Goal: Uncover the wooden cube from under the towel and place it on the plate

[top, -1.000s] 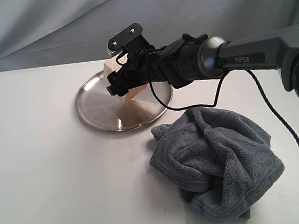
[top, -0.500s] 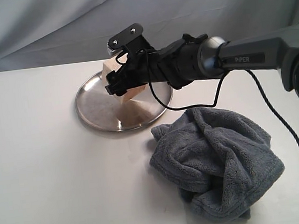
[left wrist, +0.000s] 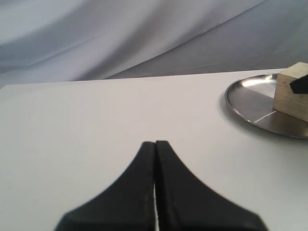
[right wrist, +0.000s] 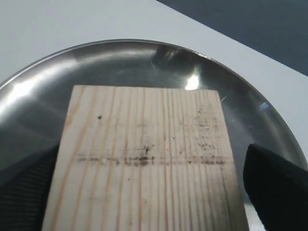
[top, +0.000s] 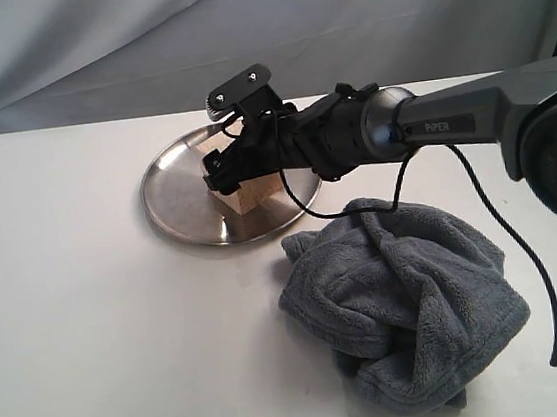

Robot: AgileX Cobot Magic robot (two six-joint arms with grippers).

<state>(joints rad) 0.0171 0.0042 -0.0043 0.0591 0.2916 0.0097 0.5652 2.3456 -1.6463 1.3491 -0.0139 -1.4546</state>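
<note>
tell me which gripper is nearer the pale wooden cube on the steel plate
Right. The right gripper straddles the pale wooden cube on the round steel plate; the left gripper, shut, sits over white table well away from the plate.

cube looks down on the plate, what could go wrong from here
The right gripper flanks the wooden cube closely on both sides, so lifting away crookedly could drag or tip it off the plate. The arm's loose cable hangs close to the towel and might snag it on retreat.
</note>
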